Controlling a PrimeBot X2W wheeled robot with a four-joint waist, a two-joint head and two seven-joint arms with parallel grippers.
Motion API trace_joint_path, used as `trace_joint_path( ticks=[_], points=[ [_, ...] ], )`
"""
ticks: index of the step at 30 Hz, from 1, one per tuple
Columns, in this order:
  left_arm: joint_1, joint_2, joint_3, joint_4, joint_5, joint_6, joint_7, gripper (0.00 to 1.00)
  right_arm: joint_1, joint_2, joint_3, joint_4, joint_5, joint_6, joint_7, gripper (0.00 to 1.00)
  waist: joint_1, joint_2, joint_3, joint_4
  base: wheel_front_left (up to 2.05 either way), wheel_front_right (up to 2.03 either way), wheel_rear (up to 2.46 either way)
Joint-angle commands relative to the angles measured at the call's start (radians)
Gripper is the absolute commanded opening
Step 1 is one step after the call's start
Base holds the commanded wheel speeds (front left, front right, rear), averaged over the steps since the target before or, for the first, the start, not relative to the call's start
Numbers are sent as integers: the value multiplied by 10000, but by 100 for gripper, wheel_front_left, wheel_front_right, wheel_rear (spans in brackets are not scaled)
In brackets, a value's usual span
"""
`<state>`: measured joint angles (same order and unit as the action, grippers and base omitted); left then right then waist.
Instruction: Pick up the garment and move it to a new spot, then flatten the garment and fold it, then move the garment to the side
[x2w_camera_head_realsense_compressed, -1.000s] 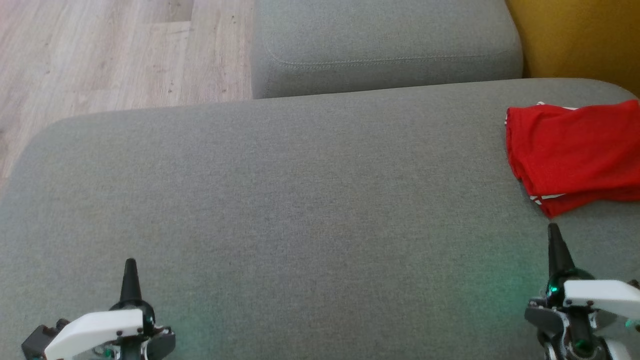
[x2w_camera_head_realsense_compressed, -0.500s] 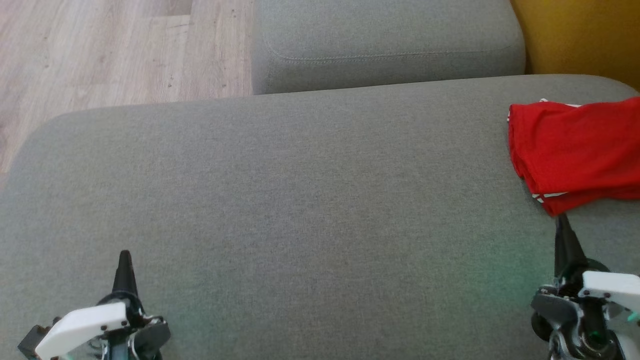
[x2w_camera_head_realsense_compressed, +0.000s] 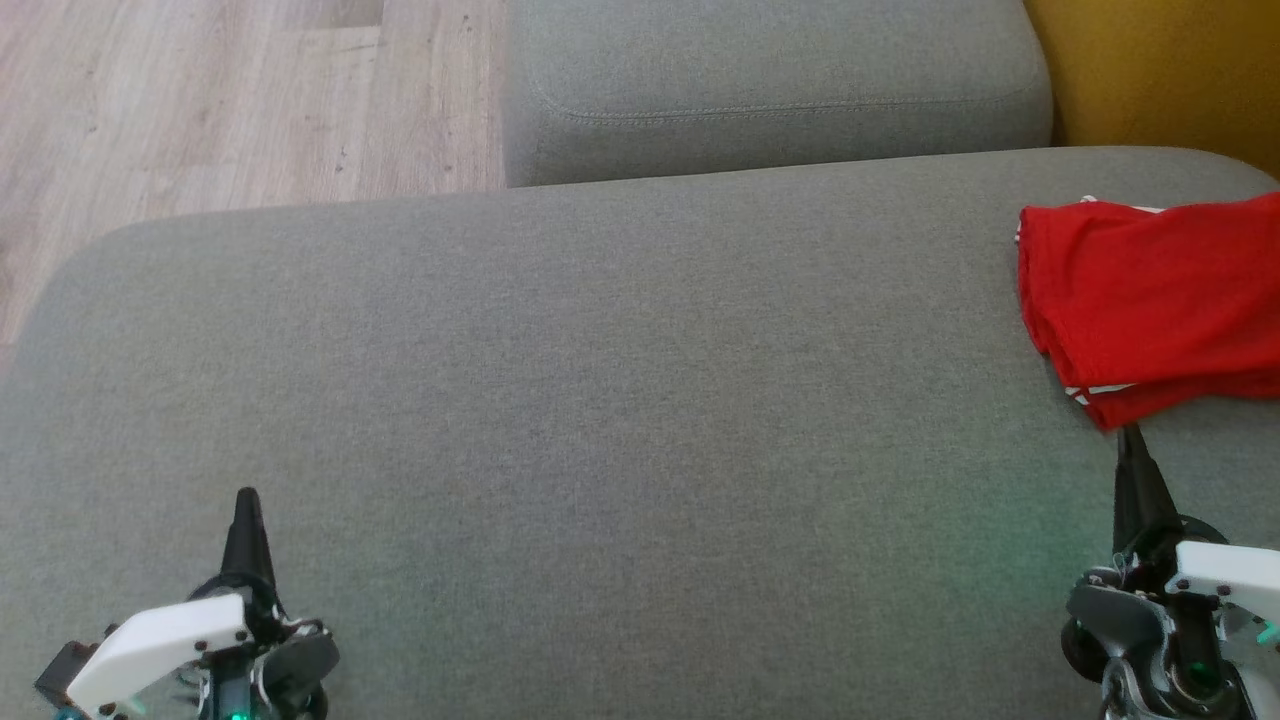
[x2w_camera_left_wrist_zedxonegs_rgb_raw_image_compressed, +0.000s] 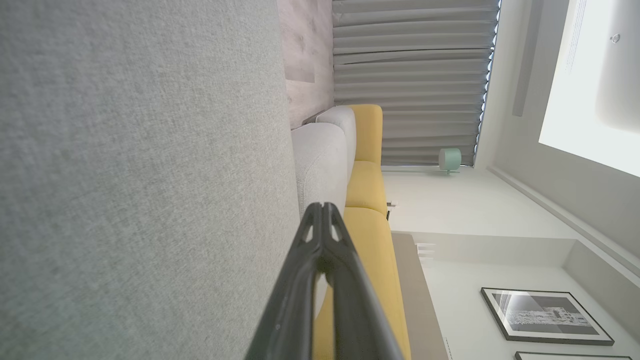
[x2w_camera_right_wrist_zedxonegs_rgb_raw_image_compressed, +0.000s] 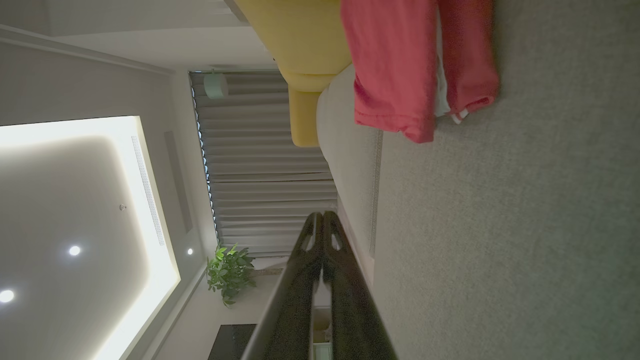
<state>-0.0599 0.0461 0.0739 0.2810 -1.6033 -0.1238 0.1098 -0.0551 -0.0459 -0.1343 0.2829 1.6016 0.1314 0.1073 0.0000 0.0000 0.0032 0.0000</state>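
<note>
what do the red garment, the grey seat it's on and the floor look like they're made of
Folded red garment: soft matte knit, likely cotton jersey; it lies in limp layers, white trim at one edge. Wide grey seat cushion: matte woven upholstery, fine flecked weave. Pale plank floor: wood or wood-look laminate, low sheen; grain and knots show, which one is unclear.

Head view evenly daylit, green glow tinting the sofa cushion (x2w_camera_head_realsense_compressed: 620, 400) by the right gripper (x2w_camera_head_realsense_compressed: 1128, 435); right wrist view dim, ceiling panel (x2w_camera_right_wrist_zedxonegs_rgb_raw_image_compressed: 75, 200) glaring.
</note>
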Motion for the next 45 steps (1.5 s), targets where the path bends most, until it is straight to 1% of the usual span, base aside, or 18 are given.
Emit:
trace_joint_path(
  ticks=[1, 45],
  points=[
    [-483, 41, 399, -355, -52, -69, 35, 0, -529, -50, 204, -382, 69, -7, 60, 0, 0, 0, -1, 0, 0, 0, 0],
    [-482, 41, 398, -357, -53, -69, 34, 0, -529, -46, 199, -381, 64, -7, 64, 0, 0, 0, -1, 0, 0, 0, 0]
  ],
)
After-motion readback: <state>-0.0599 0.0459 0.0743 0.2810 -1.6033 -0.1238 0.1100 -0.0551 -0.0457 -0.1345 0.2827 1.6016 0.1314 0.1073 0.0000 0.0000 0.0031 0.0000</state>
